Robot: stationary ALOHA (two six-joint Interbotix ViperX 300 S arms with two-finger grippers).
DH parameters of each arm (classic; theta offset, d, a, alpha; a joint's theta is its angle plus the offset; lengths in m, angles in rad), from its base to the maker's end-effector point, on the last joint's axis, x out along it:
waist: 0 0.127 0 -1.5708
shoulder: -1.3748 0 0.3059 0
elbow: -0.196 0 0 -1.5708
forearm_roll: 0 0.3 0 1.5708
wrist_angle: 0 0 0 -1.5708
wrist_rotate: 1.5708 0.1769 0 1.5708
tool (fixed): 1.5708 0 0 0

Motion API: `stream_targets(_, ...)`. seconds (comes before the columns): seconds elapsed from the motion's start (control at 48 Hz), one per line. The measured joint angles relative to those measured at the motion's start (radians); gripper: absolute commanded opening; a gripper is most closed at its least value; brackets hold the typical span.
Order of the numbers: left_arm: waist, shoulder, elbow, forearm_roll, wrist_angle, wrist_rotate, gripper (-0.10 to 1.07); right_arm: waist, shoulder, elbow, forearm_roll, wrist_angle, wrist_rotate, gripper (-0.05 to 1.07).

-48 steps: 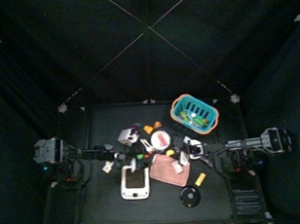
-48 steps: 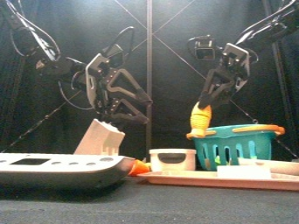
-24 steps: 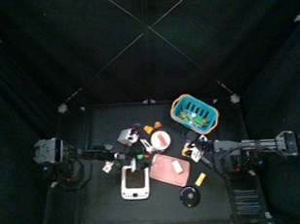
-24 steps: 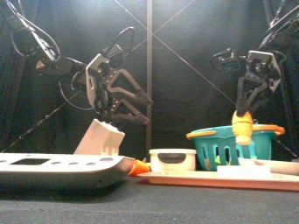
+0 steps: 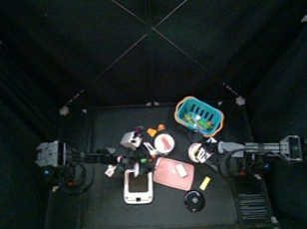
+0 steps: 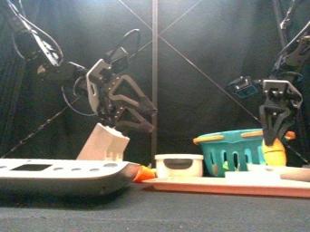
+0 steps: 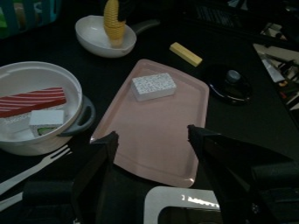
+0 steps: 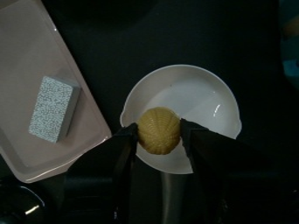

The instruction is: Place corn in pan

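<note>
The corn is a yellow cob, seen end-on between the jaws of my right gripper, which is shut on it. Right under it lies the pan, a shallow white dish. In the left wrist view the corn stands upright with its lower end in the pan. From the front the corn hangs below the right gripper at the far right. My left gripper is open over the pink tray, with nothing between its jaws.
A grey sponge block lies on the pink tray. A teal basket stands behind the pan. A white pot holds sushi pieces. A white scale, a yellow piece and a black round thing lie at the front.
My right gripper has carried the corn rightward and downward, to over the pan. The left arm has stayed still.
</note>
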Motion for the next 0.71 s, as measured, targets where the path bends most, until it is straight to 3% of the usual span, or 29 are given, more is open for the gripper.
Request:
stream_targets(0.229,0.000,0.000,0.000,0.005,0.000,0.000,0.98,-0.002,0.009,0.012,0.003,-0.103,0.000,0.77)
stream_targets(0.5,-0.002,0.000,0.000,0.005,0.000,0.000,0.98,-0.032,0.014,0.029,0.008,-0.117,0.000,1.01)
stream_targets(0.708,0.000,0.000,0.000,0.005,0.000,0.000,0.98,-0.067,0.014,0.031,-0.015,-0.132,0.000,1.03)
